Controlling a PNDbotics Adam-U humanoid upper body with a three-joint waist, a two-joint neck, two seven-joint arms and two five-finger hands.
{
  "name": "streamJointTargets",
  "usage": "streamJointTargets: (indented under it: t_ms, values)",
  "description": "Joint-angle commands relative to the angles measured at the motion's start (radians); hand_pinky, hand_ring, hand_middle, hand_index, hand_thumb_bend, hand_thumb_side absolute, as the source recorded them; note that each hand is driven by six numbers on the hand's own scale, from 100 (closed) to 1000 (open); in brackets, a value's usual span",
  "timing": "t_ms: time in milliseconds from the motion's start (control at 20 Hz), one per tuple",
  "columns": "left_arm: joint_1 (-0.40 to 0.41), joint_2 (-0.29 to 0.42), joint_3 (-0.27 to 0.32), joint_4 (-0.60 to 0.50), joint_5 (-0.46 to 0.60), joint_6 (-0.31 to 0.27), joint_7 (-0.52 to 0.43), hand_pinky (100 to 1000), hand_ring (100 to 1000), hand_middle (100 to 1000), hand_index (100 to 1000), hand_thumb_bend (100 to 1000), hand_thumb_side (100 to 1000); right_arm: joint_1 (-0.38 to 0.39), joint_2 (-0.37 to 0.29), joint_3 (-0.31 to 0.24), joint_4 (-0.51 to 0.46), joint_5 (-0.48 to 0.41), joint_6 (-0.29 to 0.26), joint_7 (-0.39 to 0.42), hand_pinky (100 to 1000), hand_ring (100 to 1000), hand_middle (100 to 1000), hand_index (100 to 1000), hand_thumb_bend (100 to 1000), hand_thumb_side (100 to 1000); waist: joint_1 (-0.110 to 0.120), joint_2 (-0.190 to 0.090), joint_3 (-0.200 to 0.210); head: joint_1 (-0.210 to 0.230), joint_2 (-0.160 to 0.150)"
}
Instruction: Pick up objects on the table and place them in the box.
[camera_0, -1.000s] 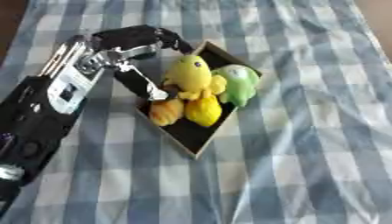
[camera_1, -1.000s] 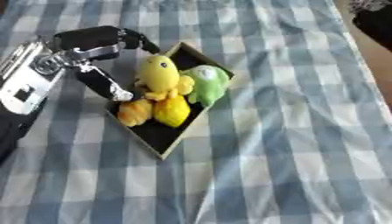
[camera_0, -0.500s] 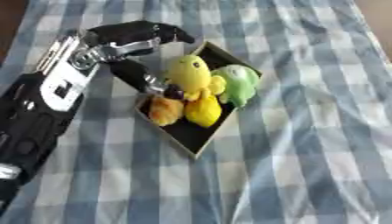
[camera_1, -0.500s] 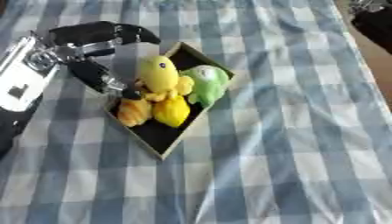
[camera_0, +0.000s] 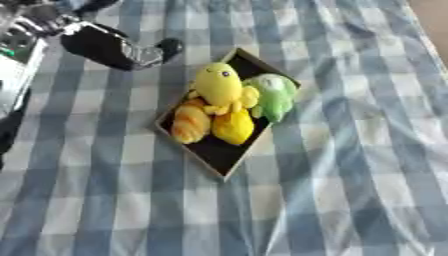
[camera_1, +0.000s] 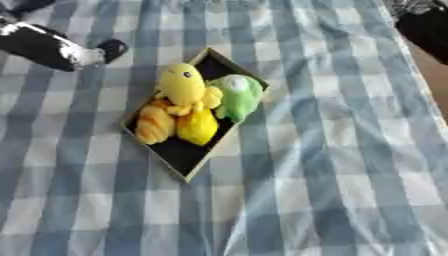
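Four soft toys, a yellow one (camera_0: 218, 85), a green one (camera_0: 274, 93), an orange one (camera_0: 191, 123) and a small yellow one (camera_0: 233, 127), are heaped in the box (camera_0: 216, 158), the big yellow one partly on top of others and the green one over the edge. The box lies askew on the checked cloth (camera_0: 350, 165) over the worktop. The left hand (camera_0: 131, 51) is held clear of the box at the upper left, nothing is seen in it, and whether its fingers are spread or curled cannot be told.

Checked cloth over the table

A blue-and-white checked cloth (camera_0: 350, 150) covers nearly all that shows, lying in soft wrinkles toward its right side. Past the cloth's right edge, at the upper corner, a strip of bare brownish surface (camera_1: 435, 75) shows, perhaps floor or tabletop. Above that strip, at the cloth's far right corner, sits a dark shape (camera_1: 427, 25) too blurred to make out.
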Motion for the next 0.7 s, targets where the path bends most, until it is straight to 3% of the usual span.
streamJointTargets:
  t_ms: [50, 100, 150, 200, 450, 500, 550, 700]
  values:
    - [0.077, 0.132, 0.080, -0.162, 0.096, 0.088, 0.121, 792, 820, 745, 832, 243, 461, -0.003, -0.032, -0.019, -0.017, -0.002, -0.003, -0.013, 888, 959, 879, 854, 100, 483, 0.013, -0.041, 0.003, -0.006, 0.002]
    - [0.121, 0.157, 0.104, -0.192, 0.131, 0.106, 0.167, 787, 818, 742, 834, 223, 452, -0.002, -0.033, -0.020, -0.017, -0.003, -0.004, -0.015, 889, 959, 879, 854, 100, 484, 0.012, -0.042, 0.004, -0.006, 0.001]
    - [0.166, 0.177, 0.131, -0.207, 0.166, 0.115, 0.220, 780, 813, 736, 831, 100, 516, -0.002, -0.034, -0.021, -0.017, -0.004, -0.006, -0.018, 889, 960, 879, 854, 100, 486, 0.010, -0.043, 0.006, -0.006, 0.001]
    - [0.209, 0.193, 0.154, -0.214, 0.197, 0.116, 0.270, 776, 809, 731, 828, 204, 461, -0.001, -0.034, -0.022, -0.017, -0.005, -0.008, -0.021, 890, 960, 880, 854, 100, 476, 0.009, -0.044, 0.008, -0.006, 0.001]
    - [0.429, 0.206, 0.271, -0.221, 0.316, 0.096, 0.516, 740, 773, 696, 814, 183, 479, 0.001, -0.033, -0.028, -0.017, -0.010, -0.029, -0.045, 887, 954, 869, 851, 100, 493, -0.003, -0.048, 0.019, -0.002, -0.002]
    - [0.462, 0.196, 0.290, -0.221, 0.334, 0.091, 0.555, 734, 768, 691, 817, 100, 499, 0.001, -0.032, -0.029, -0.017, -0.013, -0.036, -0.052, 885, 951, 865, 850, 100, 499, -0.005, -0.049, 0.021, 0.000, -0.002]
    - [0.494, 0.182, 0.306, -0.221, 0.350, 0.087, 0.590, 731, 770, 693, 819, 177, 496, 0.002, -0.031, -0.029, -0.017, -0.015, -0.044, -0.059, 884, 948, 862, 848, 100, 499, -0.008, -0.049, 0.023, 0.003, -0.003]
    - [0.577, 0.133, 0.343, -0.221, 0.392, 0.072, 0.664, 716, 756, 691, 816, 162, 530, 0.002, -0.027, -0.030, -0.017, -0.024, -0.069, -0.083, 876, 930, 836, 840, 100, 532, -0.014, -0.050, 0.027, 0.012, -0.006]
